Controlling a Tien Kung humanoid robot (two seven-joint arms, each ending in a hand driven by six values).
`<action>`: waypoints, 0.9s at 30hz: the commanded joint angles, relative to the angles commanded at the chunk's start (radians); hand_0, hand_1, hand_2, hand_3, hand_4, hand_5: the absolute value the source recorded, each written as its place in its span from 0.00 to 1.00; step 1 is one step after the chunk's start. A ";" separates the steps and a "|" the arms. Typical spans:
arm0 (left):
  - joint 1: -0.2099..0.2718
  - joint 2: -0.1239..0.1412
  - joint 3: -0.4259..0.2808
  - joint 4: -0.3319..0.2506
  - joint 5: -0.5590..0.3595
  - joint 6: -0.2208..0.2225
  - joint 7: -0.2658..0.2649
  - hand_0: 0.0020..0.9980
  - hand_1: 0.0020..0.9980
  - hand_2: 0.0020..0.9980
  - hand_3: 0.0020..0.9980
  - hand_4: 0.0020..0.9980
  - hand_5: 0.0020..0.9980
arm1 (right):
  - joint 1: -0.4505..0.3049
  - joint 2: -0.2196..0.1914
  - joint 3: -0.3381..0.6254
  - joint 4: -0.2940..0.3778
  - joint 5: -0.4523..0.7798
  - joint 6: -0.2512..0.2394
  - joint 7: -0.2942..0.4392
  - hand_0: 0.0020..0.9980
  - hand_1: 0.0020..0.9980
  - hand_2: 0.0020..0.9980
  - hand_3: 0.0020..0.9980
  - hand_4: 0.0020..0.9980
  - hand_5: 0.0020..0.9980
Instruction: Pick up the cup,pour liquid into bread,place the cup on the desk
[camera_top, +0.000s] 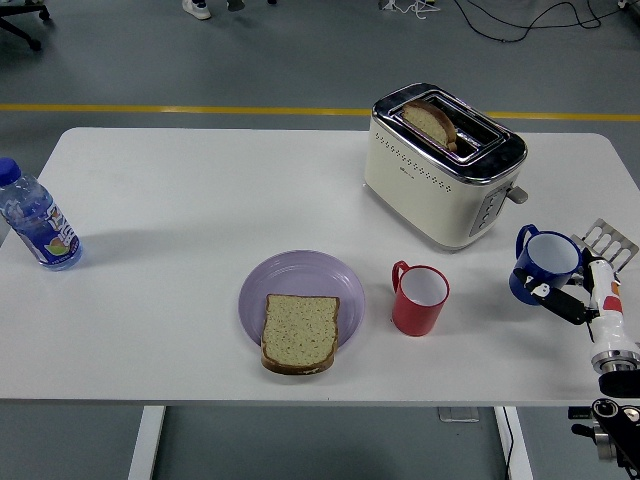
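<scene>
Blue ceramic cup: upright at the worktop's right edge, right hand curled around its lower side, holding it. Whether it is lifted clear cannot be told. Brown bread slice: dry-looking, on round lilac plate, well apart from the cup. The grasp is made; pouring and setting down remain. Left hand: not seen. Red mug: untouched beside the plate.

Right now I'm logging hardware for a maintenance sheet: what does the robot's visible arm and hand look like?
Only the right hand shows: black fingers with small white marks. Behind it is a white forearm casing with red-orange patches, then a silver ring and black jointed parts at the picture's lower right corner. No left arm is visible.
</scene>
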 joint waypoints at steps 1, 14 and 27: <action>0.000 -0.001 0.004 0.000 -0.002 0.000 -0.001 0.67 0.74 0.75 0.64 0.40 1.00 | 0.001 0.001 -0.002 -0.004 0.002 0.001 0.001 0.39 0.34 0.50 0.55 0.66 0.00; 0.004 -0.002 0.021 0.000 -0.018 0.000 -0.002 0.67 0.74 0.75 0.64 0.41 1.00 | 0.007 0.010 -0.036 -0.061 0.031 0.013 0.006 0.39 0.34 0.50 0.56 0.66 0.00; 0.002 -0.001 0.024 0.000 -0.021 0.000 -0.001 0.67 0.74 0.75 0.64 0.40 1.00 | 0.030 0.019 -0.061 -0.121 0.055 0.025 0.014 0.41 0.35 0.50 0.56 0.66 0.00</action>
